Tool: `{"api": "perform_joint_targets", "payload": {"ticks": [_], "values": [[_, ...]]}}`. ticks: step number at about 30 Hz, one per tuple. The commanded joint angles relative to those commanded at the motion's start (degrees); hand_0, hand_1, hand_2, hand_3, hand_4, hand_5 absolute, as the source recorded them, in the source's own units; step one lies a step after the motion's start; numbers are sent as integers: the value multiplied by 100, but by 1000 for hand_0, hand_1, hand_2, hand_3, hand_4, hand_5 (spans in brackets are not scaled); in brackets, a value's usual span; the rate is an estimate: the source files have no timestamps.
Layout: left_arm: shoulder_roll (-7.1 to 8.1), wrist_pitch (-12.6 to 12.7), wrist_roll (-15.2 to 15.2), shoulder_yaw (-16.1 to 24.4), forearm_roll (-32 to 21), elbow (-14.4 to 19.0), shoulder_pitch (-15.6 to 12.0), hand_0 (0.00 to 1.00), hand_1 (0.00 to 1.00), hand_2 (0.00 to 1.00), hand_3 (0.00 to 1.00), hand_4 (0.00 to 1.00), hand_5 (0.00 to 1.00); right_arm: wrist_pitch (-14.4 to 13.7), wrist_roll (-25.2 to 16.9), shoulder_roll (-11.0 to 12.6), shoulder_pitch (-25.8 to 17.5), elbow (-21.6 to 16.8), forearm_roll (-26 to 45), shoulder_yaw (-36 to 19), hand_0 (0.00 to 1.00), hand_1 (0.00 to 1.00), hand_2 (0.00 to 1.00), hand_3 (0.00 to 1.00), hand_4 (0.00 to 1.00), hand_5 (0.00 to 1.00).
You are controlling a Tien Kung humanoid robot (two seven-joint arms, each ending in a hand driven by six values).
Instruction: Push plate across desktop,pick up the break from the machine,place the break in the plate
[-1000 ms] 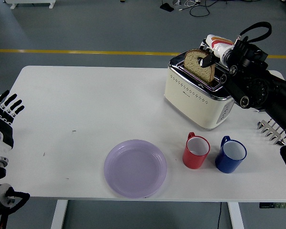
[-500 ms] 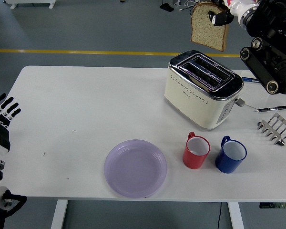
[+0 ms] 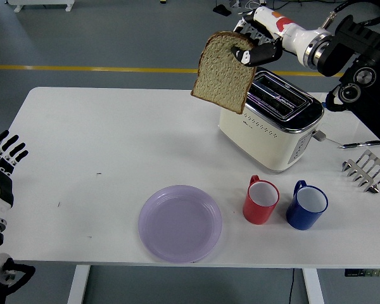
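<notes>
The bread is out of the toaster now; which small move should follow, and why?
Probably carry the bread slice down and toward the purple plate. The right robot hand holds it in the air, left of the toaster, while the plate lies empty near the table's front edge.

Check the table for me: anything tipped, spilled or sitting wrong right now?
Nothing stands out. The toaster, red mug and blue mug stand upright, and the purple plate lies flat and empty near the front edge. The right hand holds the bread slice in the air, tilted, left of the toaster.

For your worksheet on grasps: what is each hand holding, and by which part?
The right hand pinches the bread by its top edge. The left hand holds nothing.
</notes>
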State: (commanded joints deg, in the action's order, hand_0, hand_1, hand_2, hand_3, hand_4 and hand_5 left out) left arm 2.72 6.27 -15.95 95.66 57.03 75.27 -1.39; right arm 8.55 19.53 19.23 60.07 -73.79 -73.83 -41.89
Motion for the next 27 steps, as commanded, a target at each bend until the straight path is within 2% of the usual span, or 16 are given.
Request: {"api": "perform_joint_targets", "payload": {"ticks": [5, 11, 13, 22, 27], "values": [[-2, -2, 5, 12, 5, 0, -9, 689, 712, 770, 775, 472, 998, 89, -8, -39, -359, -272, 1122, 562, 253, 293, 372, 397, 394, 18], [-16, -2, 7, -5, 7, -14, 7, 689, 712, 770, 776, 472, 998, -13, -134, -371, -638, -32, 1561, 1384, 255, 293, 372, 397, 388, 17], [-20, -1, 7, -14, 6, -18, 21, 689, 712, 770, 776, 472, 998, -52, -221, -468, -691, 103, 1562, 1582, 255, 293, 372, 397, 388, 17], [-54, 3, 1, 17, 9, -34, 36, 689, 712, 770, 775, 472, 998, -603, -531, -946, -907, 917, 1191, 2239, 258, 294, 375, 398, 389, 8], [-52, 2, 2, 18, 17, -29, 45, 689, 711, 770, 775, 472, 998, -748, -716, -1165, -986, 1322, 931, 2541, 261, 297, 380, 404, 391, 6]]}}
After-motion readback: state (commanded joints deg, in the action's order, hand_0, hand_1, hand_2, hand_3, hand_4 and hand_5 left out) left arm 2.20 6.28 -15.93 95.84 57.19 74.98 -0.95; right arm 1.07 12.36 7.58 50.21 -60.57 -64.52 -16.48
